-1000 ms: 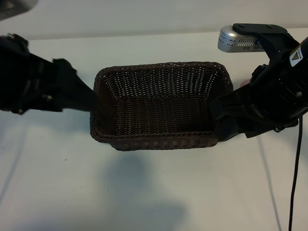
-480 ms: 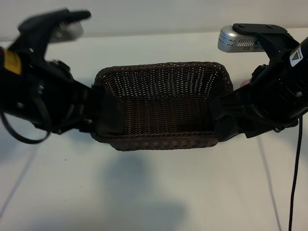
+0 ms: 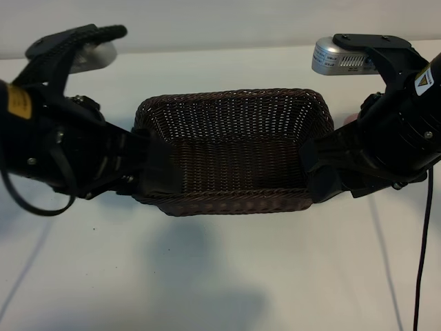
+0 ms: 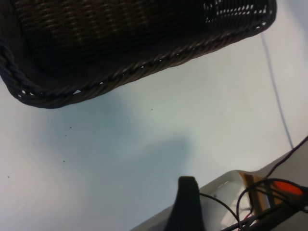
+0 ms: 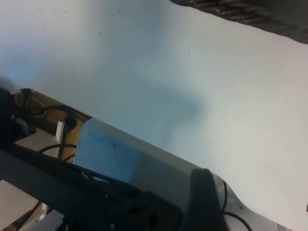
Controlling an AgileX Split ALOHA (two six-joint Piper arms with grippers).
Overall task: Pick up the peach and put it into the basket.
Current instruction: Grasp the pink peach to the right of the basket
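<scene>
peach (image 3: 351,118): only a pink sliver shows behind the right arm; likely light, soft-skinned, grip gently around the middle
basket (image 3: 231,103): stiff wicker, nothing visible inside
left gripper (image 3: 155,171): fingers spread, grasping nothing
right gripper (image 3: 318,172): fingers spread, grasping nothing

Showing dark brown woven wicker on the basket (image 3: 234,148): rough open-weave sides, braided rim (image 4: 144,70) looking faintly glossy. Sitting on a smooth matt white table (image 3: 227,276). Flanking the basket, matt black plastic-looking arm housings (image 3: 62,148). Beyond the basket's right corner, showing a silvery camera casing (image 3: 337,58).
</scene>
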